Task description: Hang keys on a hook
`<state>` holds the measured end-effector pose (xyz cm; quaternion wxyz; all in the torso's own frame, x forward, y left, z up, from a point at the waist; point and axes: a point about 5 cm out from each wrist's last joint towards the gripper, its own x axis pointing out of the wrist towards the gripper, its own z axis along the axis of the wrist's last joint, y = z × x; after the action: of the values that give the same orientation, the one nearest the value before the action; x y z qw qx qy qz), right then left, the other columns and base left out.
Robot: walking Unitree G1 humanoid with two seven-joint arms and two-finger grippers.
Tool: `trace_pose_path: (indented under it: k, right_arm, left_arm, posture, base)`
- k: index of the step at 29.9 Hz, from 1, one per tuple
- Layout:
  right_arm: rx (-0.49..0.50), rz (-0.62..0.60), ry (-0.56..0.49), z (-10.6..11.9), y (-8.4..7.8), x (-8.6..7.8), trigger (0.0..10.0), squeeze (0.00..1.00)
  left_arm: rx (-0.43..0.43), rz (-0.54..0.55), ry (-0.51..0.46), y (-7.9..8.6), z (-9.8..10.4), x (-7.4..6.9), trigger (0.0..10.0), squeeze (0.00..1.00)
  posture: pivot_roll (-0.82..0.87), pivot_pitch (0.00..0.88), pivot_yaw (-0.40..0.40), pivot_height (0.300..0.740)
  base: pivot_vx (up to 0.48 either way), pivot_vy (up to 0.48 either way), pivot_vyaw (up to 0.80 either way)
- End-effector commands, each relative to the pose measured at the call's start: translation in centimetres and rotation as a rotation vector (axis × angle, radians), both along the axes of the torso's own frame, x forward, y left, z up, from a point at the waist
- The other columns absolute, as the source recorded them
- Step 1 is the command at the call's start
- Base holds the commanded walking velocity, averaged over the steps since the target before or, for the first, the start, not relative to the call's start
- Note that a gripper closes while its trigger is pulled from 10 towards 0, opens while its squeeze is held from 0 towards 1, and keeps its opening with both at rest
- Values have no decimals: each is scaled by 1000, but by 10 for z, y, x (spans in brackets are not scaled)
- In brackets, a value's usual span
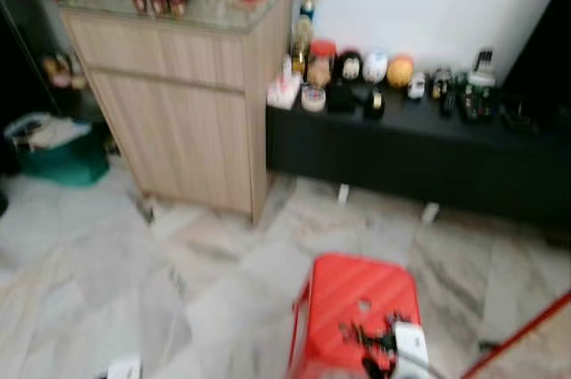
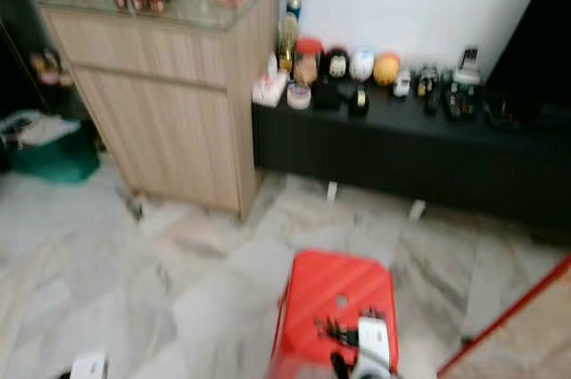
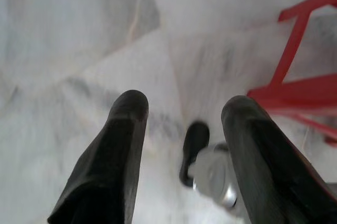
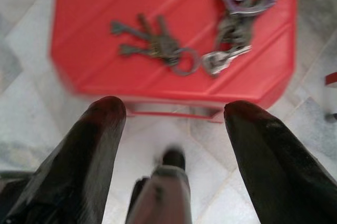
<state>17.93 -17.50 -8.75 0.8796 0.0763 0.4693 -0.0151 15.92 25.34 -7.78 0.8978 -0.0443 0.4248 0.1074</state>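
Lying on the red stool at lower centre of the head views, the keys look light, stiff & slippery metal w/ a loose clip bunch beside; best hold is prob. the ring. Right gripper hovers just short of the stool, fingers spread, nothing pinched; left gripper also spread, over floor. Teal tub at left holds pale stuff, too blurred to name.

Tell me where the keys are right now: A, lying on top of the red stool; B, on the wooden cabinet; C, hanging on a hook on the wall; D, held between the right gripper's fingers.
A: the keys lie flat on the seat of the red stool, and the right gripper is open short of them, holding nothing.
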Motion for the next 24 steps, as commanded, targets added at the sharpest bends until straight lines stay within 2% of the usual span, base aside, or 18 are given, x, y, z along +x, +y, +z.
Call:
trace_pose_path:
  k: [1,3,6,7,10,11,12,13,15,16,17,20,24]
  right_arm:
    - [-32,-32,-23,0,-9,-3,10000,0]
    - [-51,-37,-45,1,-10,-1,10000,0]
    - [-53,-38,-104,4,-11,2,10000,0]
    - [-63,-37,-134,6,-12,3,10000,0]
    - [-67,-45,-154,7,-13,4,10000,0]
    - [-74,-24,-307,28,-9,37,10000,0]
    - [-74,-24,-307,28,-9,37,10000,0]
    - [-82,3,-466,51,-3,67,10000,0]
    - [-79,9,-554,63,0,78,10000,0]
    - [-90,16,-611,70,0,82,10000,0]
    - [-104,19,-670,76,-1,84,10000,0]
    - [-116,18,-712,81,-3,85,10000,0]
    - [-168,12,-785,88,-9,82,10000,0]
  left_arm:
    - [-1,-12,-13,-8,-2,-2,10000,0]
    - [9,-22,-44,-10,0,2,10000,0]
    - [27,-50,-154,-19,9,23,10000,0]
    - [40,-57,-226,-22,17,36,10000,0]
    - [53,-63,-289,-22,25,45,10000,0]
    - [58,-72,-372,-21,35,57,10000,0]
    - [58,-72,-372,-21,35,57,10000,0]
    - [64,-92,-461,-21,46,66,10000,0]
    - [74,-111,-543,-22,57,73,10000,0]
    - [90,-132,-619,-25,67,78,10000,0]
    - [95,-127,-696,-27,78,81,10000,0]
    - [108,-128,-745,-28,85,81,10000,0]
    - [156,-184,-818,-34,101,75,10000,0]
  posture:
    - [51,0,-42,740]
    - [46,0,-41,740]
    - [45,0,-42,740]
    - [45,0,-45,740]
    - [45,0,-46,740]
    - [43,0,-46,740]
    - [43,0,-46,740]
    - [38,0,-44,740]
    - [34,0,-43,740]
    - [31,0,-43,740]
    - [31,0,-43,740]
    - [35,0,-46,740]
    - [29,0,-45,740]
  base:
    - [0,0,0]
    - [0,0,0]
    - [0,0,0]
    - [0,0,0]
    - [0,0,0]
    - [0,0,0]
    - [0,0,0]
    - [0,0,0]
    - [0,0,0]
    - [0,0,0]
    - [0,0,0]
    - [0,0,0]
    - [0,0,0]
